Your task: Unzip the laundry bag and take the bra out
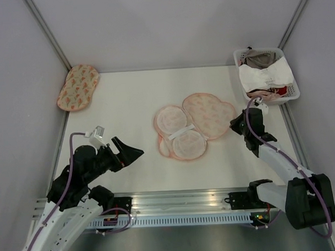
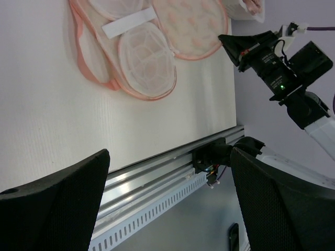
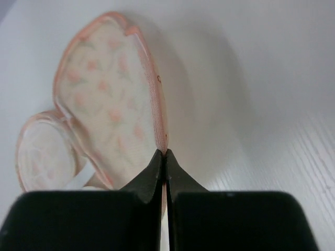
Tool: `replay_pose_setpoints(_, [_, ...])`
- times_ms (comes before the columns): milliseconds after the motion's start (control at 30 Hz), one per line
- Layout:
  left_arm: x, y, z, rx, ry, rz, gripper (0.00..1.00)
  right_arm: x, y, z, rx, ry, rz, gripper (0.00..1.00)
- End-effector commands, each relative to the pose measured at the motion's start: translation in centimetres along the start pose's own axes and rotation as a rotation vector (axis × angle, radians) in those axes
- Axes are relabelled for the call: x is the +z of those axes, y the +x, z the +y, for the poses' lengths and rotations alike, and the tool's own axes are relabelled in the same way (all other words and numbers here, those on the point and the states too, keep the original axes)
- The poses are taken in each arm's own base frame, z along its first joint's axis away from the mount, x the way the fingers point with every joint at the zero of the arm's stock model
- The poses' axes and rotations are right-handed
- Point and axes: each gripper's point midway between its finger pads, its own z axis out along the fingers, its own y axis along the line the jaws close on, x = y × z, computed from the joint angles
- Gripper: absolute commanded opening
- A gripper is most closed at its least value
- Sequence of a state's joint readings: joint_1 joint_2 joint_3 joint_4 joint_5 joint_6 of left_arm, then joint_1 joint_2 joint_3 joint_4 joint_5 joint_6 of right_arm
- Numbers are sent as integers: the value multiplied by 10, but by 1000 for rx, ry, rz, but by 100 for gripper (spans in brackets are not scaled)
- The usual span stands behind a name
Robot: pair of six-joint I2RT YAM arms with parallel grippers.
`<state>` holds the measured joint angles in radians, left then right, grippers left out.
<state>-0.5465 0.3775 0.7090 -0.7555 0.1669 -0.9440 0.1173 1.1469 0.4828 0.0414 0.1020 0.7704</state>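
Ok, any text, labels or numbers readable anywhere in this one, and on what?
None readable.
The laundry bag carries only an orange-red pattern, no words.
A tiny red mark on its pink edge is too small to read.
The white basket shows no lettering.

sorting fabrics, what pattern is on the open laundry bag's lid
The laundry bag lid: cream-peach, small orange-red print, pink edge; clearest in the right wrist view.

A second flowery pouch (image 1: 78,87) lies at the far left corner of the tabletop (image 1: 127,105). A white basket (image 1: 293,90) at the far right corner holds a grey-brown garment (image 1: 259,58) and a pink one (image 1: 264,94).
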Motion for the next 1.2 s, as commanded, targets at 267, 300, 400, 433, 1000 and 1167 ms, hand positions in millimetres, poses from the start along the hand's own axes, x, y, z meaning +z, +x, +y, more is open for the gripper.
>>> replay_pose_setpoints(267, [-46,-28,-4,-21,-3,-198,100,-76,56,148,-837,-407,39,1])
replay_pose_setpoints(300, [-50,-25,-3,-31,1,-198,100,-90,89,160,-918,-481,93,0])
replay_pose_setpoints(400, [-54,-26,1,-39,-9,-219,100,-108,160,157,-1167,-550,267,1])
replay_pose_setpoints(433, [-56,-25,4,-43,-15,-224,100,-115,176,159,-1224,-567,304,0])
replay_pose_setpoints(1000, [-48,-17,-11,7,62,-152,100,-200,120,193,-850,-626,140,98])
replay_pose_setpoints(1167, [-26,-7,-21,86,128,-70,100,-218,93,187,-752,-557,152,98])
